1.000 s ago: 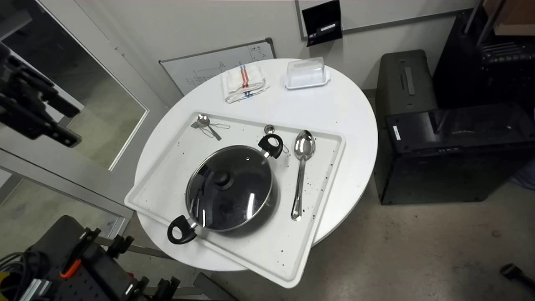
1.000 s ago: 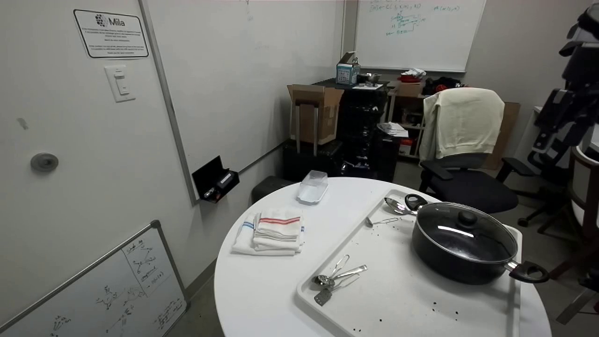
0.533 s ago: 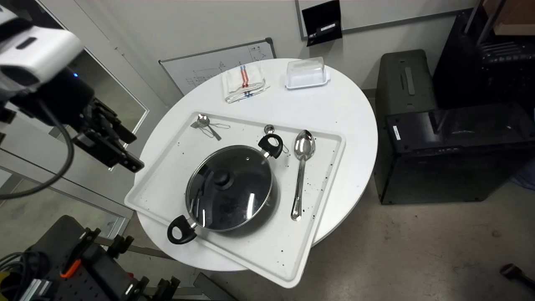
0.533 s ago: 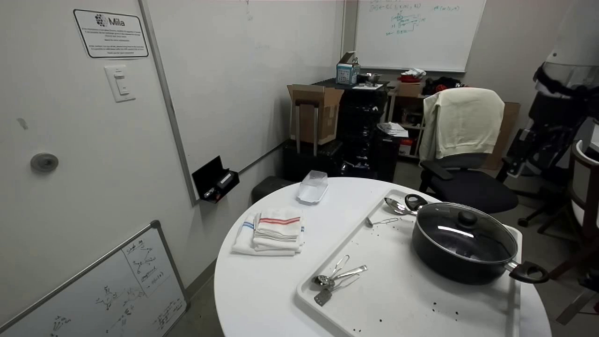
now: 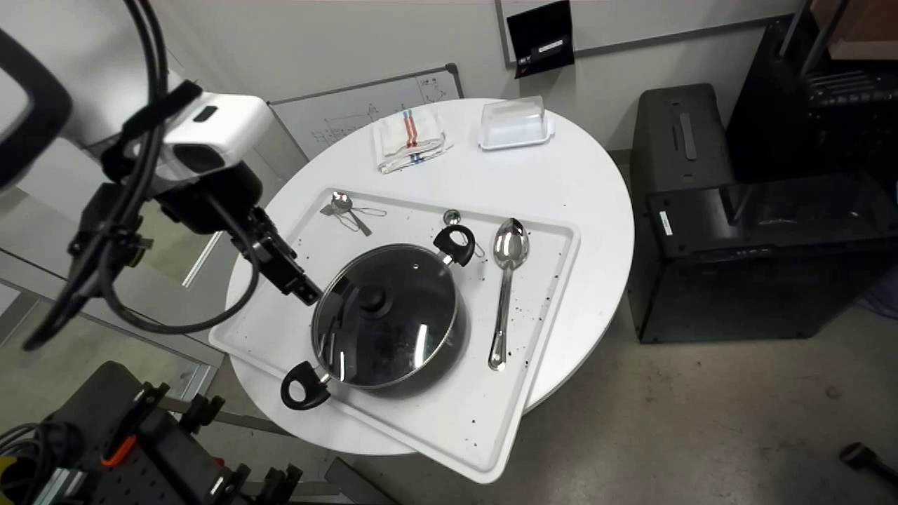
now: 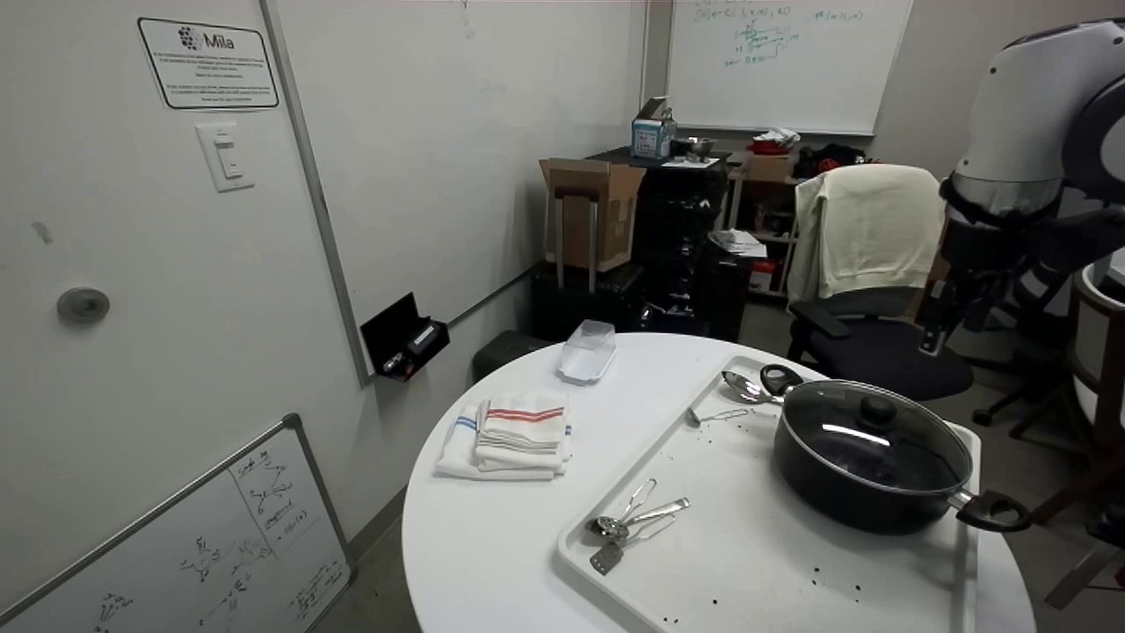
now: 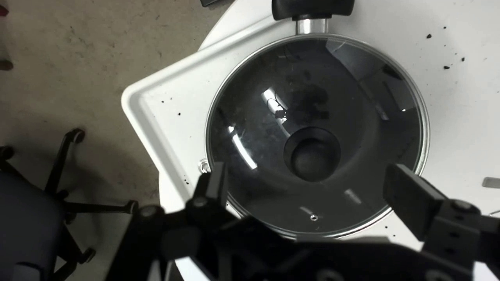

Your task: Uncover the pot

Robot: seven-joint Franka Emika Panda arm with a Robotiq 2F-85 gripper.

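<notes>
The black pot (image 5: pixel 450 356) stands on a white tray (image 5: pixel 266 330), also in an exterior view (image 6: pixel 844 501). Its two black loop handles point opposite ways. A glass lid (image 5: pixel 393 337) with a dark knob (image 5: pixel 374 300) covers it. In the wrist view the lid (image 7: pixel 371 156) fills the middle and the knob (image 7: pixel 314 158) lies just ahead of the gap between the fingertips. My gripper (image 7: pixel 306 177) is open and empty, its fingers wide apart. In an exterior view the gripper (image 5: pixel 306 289) hangs above the pot's near-left rim, apart from the lid; one finger is hidden.
A large metal spoon (image 5: pixel 504 294) lies on the tray beside the pot. Several small utensils (image 5: pixel 347 210) lie near the tray's far edge. Folded towels (image 5: pixel 412 137) and a clear-topped dish (image 5: pixel 515 125) sit at the back of the round table (image 5: pixel 596 210). A chair (image 6: pixel 879 343) stands behind.
My arm has come further into both exterior views, and the gripper has moved toward the pot. The pot, lid and utensils have not moved.
</notes>
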